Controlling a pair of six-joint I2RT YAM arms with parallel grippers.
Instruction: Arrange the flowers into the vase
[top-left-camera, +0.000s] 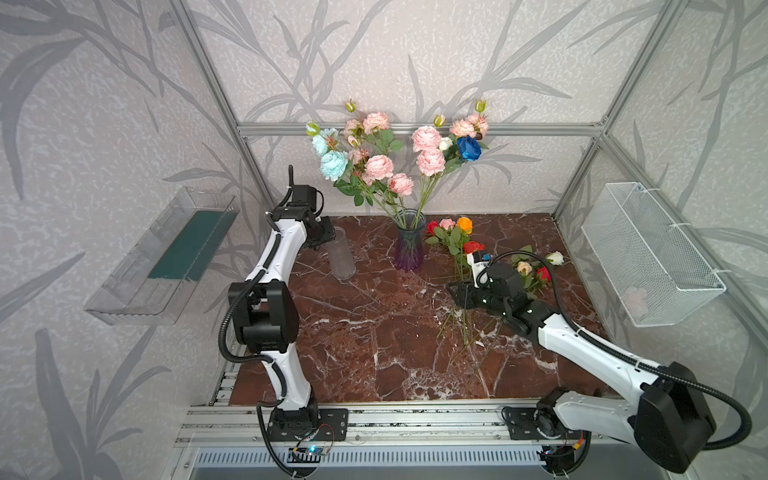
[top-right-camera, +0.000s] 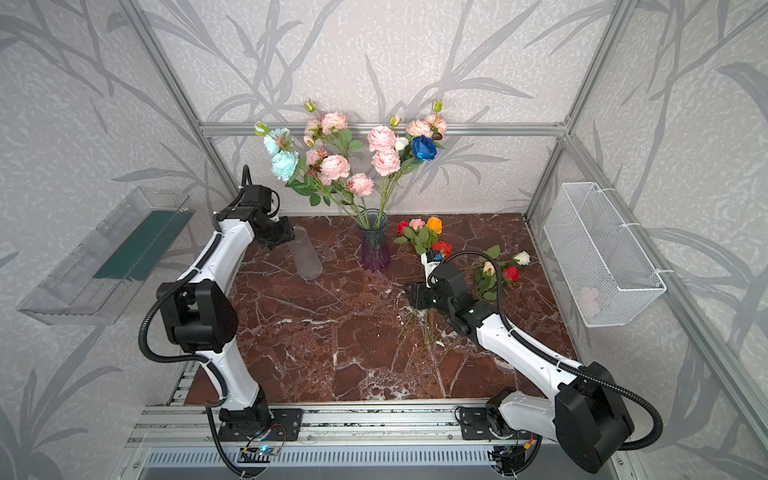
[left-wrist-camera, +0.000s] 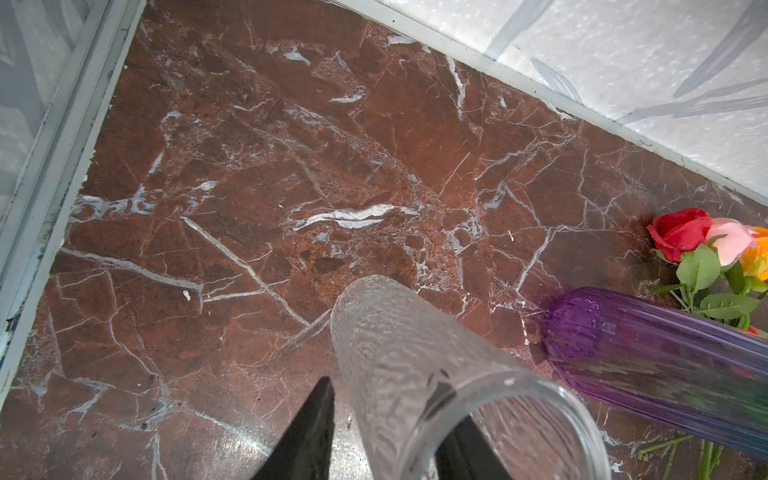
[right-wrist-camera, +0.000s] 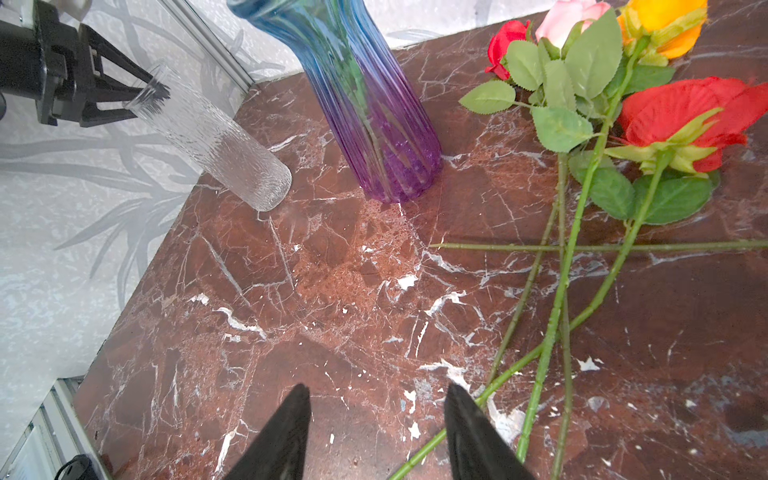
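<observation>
Nearest, the right fingers (right-wrist-camera: 286, 432) are spread moderately apart with nothing between them. They hang well above the surface (right-wrist-camera: 291, 291), over the crossed stems (right-wrist-camera: 561, 291) of the loose roses (top-left-camera: 464, 225). Some other roses (top-left-camera: 540, 270) lie near the right wrist. Farther back, the left fingers (left-wrist-camera: 307, 432) straddle the rim of a clear glass vase (left-wrist-camera: 415, 374), one outside, one inside. It stands upright on its base, and I cannot tell whether they pinch it. Pink, turquoise and blue flowers (top-left-camera: 379, 166) stand in the purple vase (top-left-camera: 409, 251) at the back middle.
</observation>
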